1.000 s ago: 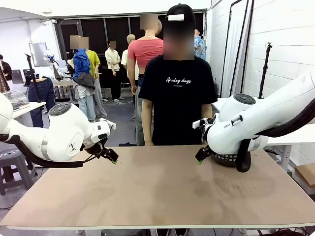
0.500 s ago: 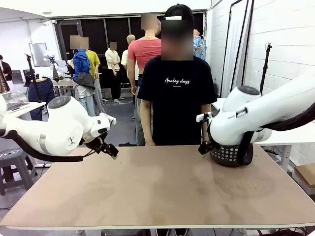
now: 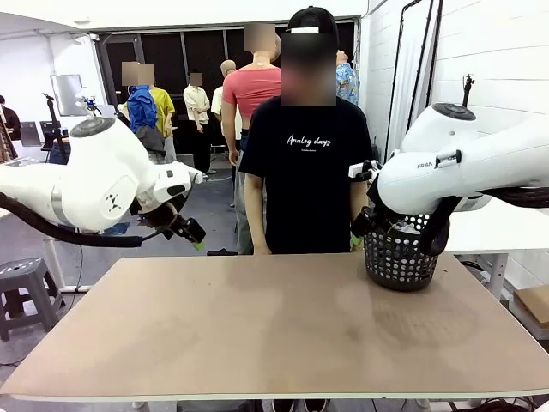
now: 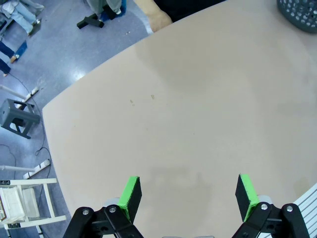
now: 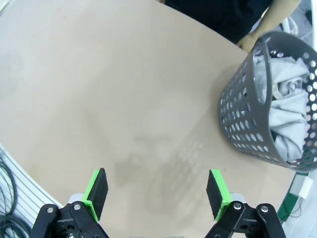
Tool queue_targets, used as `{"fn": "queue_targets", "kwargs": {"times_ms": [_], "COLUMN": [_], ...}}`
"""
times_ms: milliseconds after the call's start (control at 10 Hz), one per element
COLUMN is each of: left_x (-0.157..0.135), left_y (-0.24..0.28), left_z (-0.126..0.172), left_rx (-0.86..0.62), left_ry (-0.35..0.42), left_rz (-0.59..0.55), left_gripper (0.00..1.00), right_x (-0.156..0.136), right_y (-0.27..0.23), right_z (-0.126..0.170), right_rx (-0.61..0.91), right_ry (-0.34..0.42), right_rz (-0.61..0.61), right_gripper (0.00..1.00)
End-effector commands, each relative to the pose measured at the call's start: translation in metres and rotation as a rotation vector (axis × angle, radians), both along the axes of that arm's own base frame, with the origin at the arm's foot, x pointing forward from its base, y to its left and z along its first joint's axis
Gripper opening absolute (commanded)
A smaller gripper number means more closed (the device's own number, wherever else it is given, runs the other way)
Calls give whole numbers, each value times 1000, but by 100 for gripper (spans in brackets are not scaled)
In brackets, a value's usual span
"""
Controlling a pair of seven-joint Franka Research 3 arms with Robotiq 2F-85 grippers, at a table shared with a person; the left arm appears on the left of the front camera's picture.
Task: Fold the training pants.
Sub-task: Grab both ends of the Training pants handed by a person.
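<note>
The light grey training pants (image 5: 290,106) lie crumpled inside a dark grey perforated basket (image 5: 245,114) that stands at the table's far right (image 3: 399,257). My right gripper (image 5: 157,192) is open and empty, hovering above bare tabletop to the basket's left (image 3: 358,230). My left gripper (image 4: 188,196) is open too, with nothing between its green pads, raised over the table's far left edge (image 3: 190,235). A person in a black T-shirt (image 3: 309,163) stands behind the far edge, one hand by the basket.
The brown tabletop (image 3: 274,326) is bare apart from the basket. A grey stool (image 4: 17,116) stands on the floor off the table's left side. Other people stand far behind.
Both arms have risen, lifting the grippers. The right arm's rise has uncovered the basket.
</note>
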State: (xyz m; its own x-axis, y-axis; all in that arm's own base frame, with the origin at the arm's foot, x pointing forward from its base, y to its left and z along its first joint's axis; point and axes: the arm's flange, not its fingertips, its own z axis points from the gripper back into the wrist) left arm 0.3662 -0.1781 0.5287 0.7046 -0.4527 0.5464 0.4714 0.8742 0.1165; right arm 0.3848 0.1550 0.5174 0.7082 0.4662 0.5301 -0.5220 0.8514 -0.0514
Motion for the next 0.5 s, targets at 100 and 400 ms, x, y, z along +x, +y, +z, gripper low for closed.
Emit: {"fn": "queue_targets", "kwargs": {"times_ms": [100,400], "left_x": [-2,-10], "left_y": [1,2], "left_z": [20,27], "left_rx": [20,4], "left_ry": [-11,28], "left_rz": [49,40], "left_gripper": [100,100], "right_x": [-6,-13], "right_y": [4,7], "right_z": [18,33], "right_rx": [-21,-35], "right_ry": [-11,-30], "right_rz": [72,99], "right_gripper": [100,100]}}
